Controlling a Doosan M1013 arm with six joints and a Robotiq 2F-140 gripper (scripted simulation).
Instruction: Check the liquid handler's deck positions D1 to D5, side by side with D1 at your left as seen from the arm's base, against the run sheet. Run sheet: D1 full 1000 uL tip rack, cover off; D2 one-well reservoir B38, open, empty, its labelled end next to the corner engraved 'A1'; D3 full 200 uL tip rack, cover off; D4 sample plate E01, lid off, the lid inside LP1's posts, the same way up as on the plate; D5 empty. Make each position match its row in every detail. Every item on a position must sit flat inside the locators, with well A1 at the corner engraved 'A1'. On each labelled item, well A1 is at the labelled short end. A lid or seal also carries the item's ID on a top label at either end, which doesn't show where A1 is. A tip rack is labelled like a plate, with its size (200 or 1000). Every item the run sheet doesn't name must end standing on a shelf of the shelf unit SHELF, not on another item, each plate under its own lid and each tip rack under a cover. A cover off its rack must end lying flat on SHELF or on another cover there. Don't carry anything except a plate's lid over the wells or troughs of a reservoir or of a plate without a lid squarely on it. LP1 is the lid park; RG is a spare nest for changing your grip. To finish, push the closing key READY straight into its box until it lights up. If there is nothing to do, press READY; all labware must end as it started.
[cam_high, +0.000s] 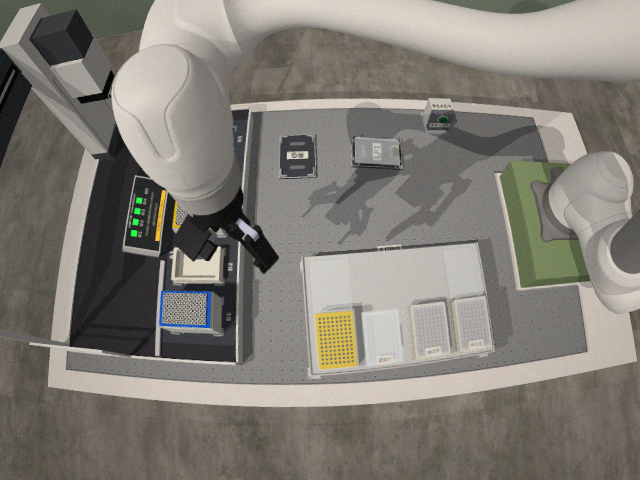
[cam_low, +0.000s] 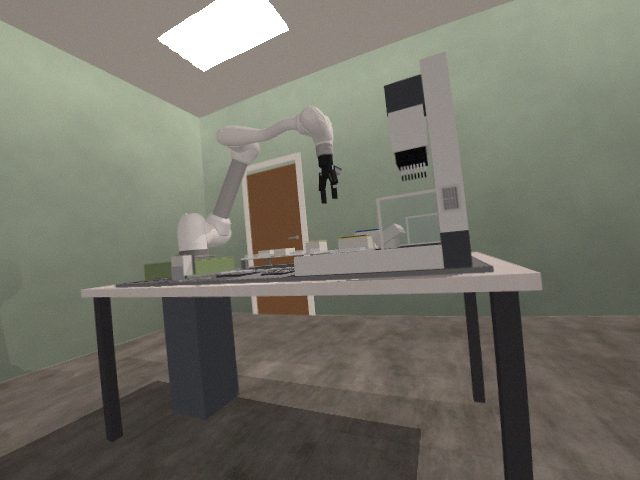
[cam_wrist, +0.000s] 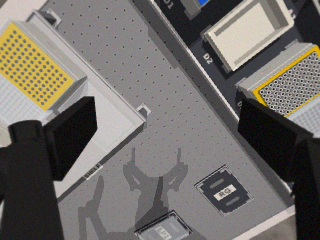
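While nothing is held, the gripper (cam_high: 235, 246) is kept well opened and high above the liquid handler's deck, a height that lets several positions be read at once. Its emptiness is confirmed by the wrist view, where only worktop (cam_wrist: 165, 110) is seen between the two dark fingers.

Almost directly beneath it, the open one-well reservoir (cam_high: 197, 266) is seen seated at D2, its trough bare. Just beside that, toward the near edge of the deck in the top view, the blue-framed tip rack (cam_high: 185, 308) is seated uncovered at D1. On the reservoir's other side, the yellow-framed tip rack (cam_wrist: 292, 82) at D3 is shown clearly by the wrist view, whereas in the top view it is largely hidden under the wrist joint; D4 and D5 are hidden there too.

Further off, the spare nest RG (cam_high: 297, 155) and the lid park LP1 (cam_high: 376, 151), apparently carrying a lid, are seen. The shelf unit SHELF (cam_high: 392, 253) is seen holding four items along one edge, probably parked as spares. Farthest away, the READY key (cam_high: 439, 122) is found, unpressed by the look of it.

Height above the deck is shown by the exterior and wrist views.
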